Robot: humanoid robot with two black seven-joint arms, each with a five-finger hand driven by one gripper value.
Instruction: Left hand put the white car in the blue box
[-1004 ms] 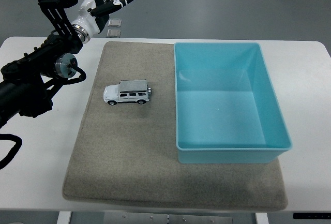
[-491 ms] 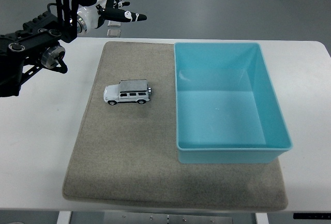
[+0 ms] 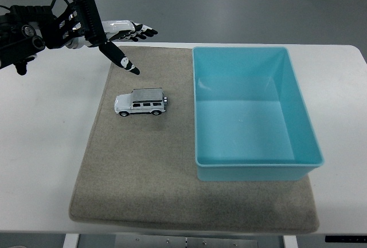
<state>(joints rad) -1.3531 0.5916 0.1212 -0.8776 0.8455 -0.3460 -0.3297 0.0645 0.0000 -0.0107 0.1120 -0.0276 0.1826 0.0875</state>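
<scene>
Two things matter on the bench (image 3: 46, 145): the white car (image 3: 141, 102), sitting on its wheels left of centre in the frame on a grey mat (image 3: 149, 179), and the blue box (image 3: 252, 113) just to its right, empty. From the upper left the left hand (image 3: 117, 39) hovers above the mat's far edge, fingers spread apart and holding nothing, thumb pointing down toward the car. As I see it, the car is small, hard and glossy, and it likely rolls; a pinch landing off-centre could nudge it along the felt-like mat or squirt it out. The box looks like smooth thin plastic with tall, slightly flared walls, so a low carry could clip its rim.
</scene>
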